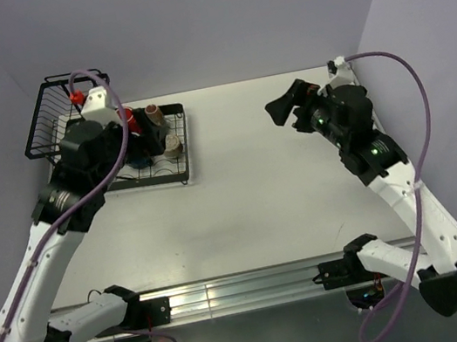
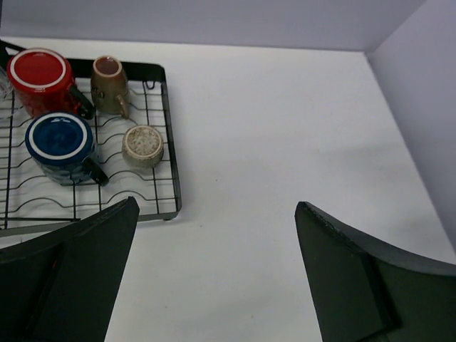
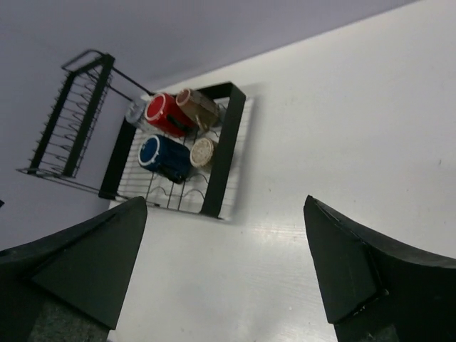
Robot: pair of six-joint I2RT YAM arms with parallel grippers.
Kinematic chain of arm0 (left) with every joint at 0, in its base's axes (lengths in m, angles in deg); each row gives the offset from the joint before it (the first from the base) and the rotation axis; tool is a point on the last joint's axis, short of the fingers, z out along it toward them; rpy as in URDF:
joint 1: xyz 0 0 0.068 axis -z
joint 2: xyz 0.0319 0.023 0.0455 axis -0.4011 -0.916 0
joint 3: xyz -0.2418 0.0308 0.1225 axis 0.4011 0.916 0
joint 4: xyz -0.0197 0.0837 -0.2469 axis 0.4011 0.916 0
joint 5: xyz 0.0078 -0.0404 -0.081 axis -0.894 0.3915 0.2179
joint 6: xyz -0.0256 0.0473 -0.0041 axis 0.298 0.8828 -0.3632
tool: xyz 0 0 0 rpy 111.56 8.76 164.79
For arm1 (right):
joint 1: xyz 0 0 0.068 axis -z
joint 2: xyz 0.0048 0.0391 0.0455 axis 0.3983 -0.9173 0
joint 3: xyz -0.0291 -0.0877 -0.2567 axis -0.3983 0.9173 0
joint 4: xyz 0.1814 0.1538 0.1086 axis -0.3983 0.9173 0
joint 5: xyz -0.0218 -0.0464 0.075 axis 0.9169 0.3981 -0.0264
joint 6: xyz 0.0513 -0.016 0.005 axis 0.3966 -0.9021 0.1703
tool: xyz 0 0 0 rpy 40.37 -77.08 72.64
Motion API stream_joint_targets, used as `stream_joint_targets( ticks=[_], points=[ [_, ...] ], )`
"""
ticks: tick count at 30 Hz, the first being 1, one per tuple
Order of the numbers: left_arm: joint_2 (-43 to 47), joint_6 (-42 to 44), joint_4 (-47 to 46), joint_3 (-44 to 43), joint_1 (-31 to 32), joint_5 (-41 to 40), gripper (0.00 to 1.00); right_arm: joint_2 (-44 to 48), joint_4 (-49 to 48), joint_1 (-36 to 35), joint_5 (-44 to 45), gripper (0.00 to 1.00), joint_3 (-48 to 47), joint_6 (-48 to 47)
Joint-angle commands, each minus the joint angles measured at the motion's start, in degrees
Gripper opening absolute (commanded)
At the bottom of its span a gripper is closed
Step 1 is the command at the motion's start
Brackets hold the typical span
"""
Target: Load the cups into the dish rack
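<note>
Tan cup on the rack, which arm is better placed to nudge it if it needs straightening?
Left. The left fingers hang open right by the dish rack, the tan cup close ahead. The right fingers, also open, are far across the table.

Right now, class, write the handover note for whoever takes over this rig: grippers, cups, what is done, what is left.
Left gripper: open, empty, over the table beside the rack.
Right gripper: open, empty, over bare table, well clear of the rack.
Cups: red mug, blue mug, tan cup, beige cup and glass all sit on the rack's flat tray.
Done: all five loaded.
Left: no cup remains on the table; probably only pulling the arms back.
</note>
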Motion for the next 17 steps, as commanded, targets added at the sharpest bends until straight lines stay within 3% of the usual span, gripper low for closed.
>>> stream_joint_targets(
  ticks=[1,6,17],
  points=[
    [4.56,-0.27,-4.21,4.59,0.08,2.81,0.99,5.99,-0.86,-0.33,5.47,1.00,1.77,-2.85],
    [7.91,-0.44,-5.27,5.75,0.08,4.22,0.99,14.17,-0.77,-0.42,7.78,1.00,4.50,-4.44],
    [8.96,-0.53,-6.94,7.24,0.00,5.27,0.99,17.95,-0.77,-0.51,9.79,1.00,6.35,-6.11]
  ],
)
